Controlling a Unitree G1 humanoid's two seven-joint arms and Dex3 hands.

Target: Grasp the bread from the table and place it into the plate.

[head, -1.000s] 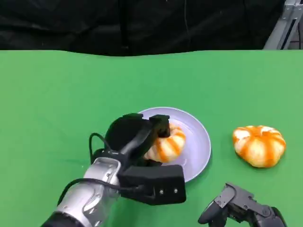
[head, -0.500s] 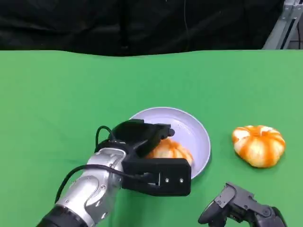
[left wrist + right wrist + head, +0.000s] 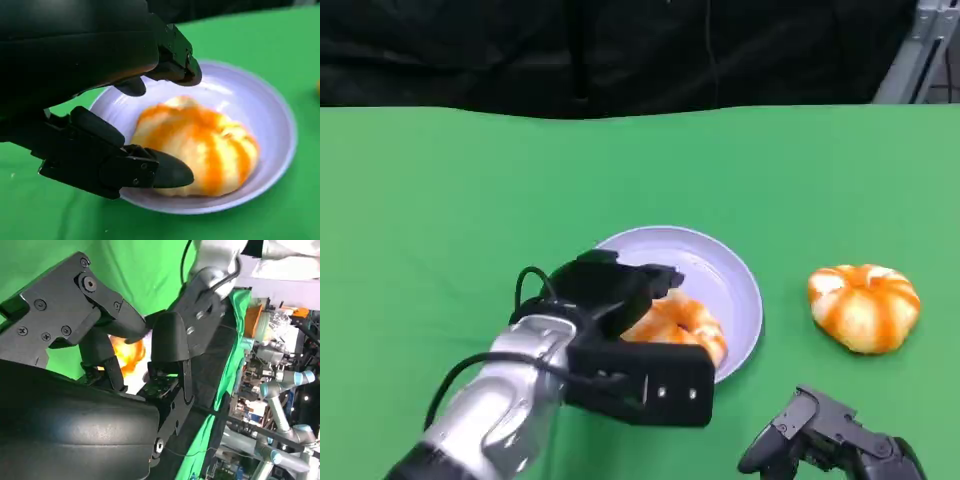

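A round orange-and-white bread lies in the near part of the lavender plate. My left hand is at the plate's near-left rim. Its fingers are spread above and below the bread, and the upper ones are clear of it. A second bread of the same kind sits on the green table to the right of the plate. My right hand hovers above the table at the near right, holding nothing, with its fingers apart.
The green table stretches wide to the left and behind the plate. A black backdrop closes the far edge, and a metal frame stands at the far right corner.
My left hand let go of the bread at the near side of the plate. The bread now lies there and the fingers have come apart from it. The right hand has not moved.
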